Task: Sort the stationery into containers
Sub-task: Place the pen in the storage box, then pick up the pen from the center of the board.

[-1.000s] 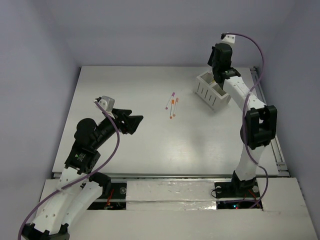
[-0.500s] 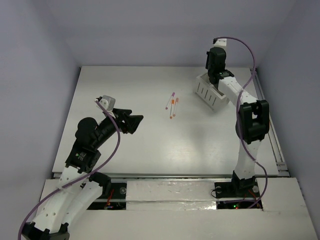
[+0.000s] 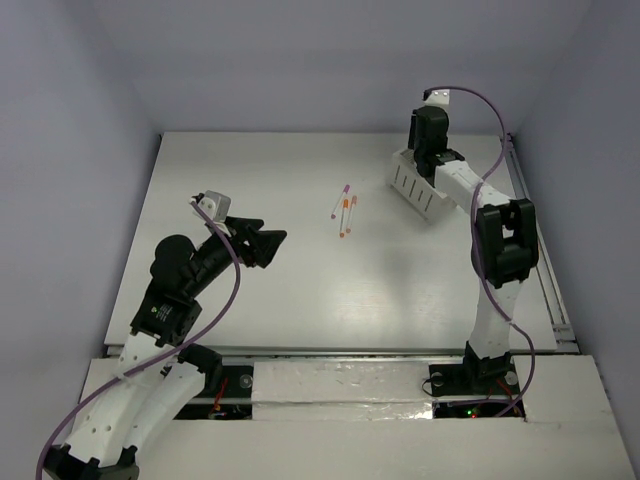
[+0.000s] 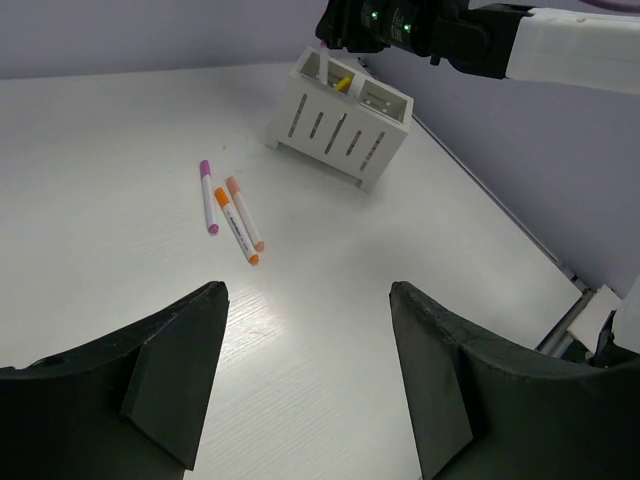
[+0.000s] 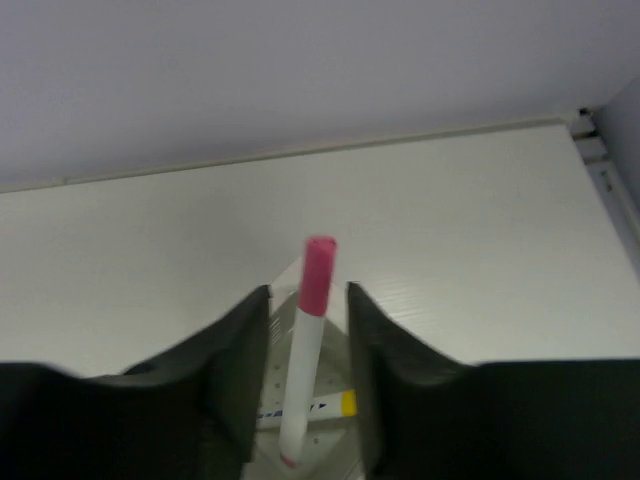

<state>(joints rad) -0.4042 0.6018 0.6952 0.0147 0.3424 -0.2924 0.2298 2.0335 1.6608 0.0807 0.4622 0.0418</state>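
right pincer [image 5: 307,292] slightly spread, gaps either side of pink-capped pen [image 5: 303,375] standing in box [image 4: 330,135] beside yellow-tipped pen [image 5: 345,403] | left pincer [image 4: 308,290] wide, empty | three pens [image 4: 236,226] on worktop [image 4: 120,150] | we judge them light, stiff, slick, roll-prone: pinch mid-barrel across axis

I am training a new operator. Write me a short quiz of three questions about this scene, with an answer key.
1. How many white-barrelled pens lie on the white table, outside the white slatted plastic box?
2. True or false: the left gripper holds a pen.
3. The capped pen standing between the fingers of the right gripper has a cap of which colour? A yellow, B pink, C green.
Key: 1) three; 2) false, it is open and empty; 3) B.
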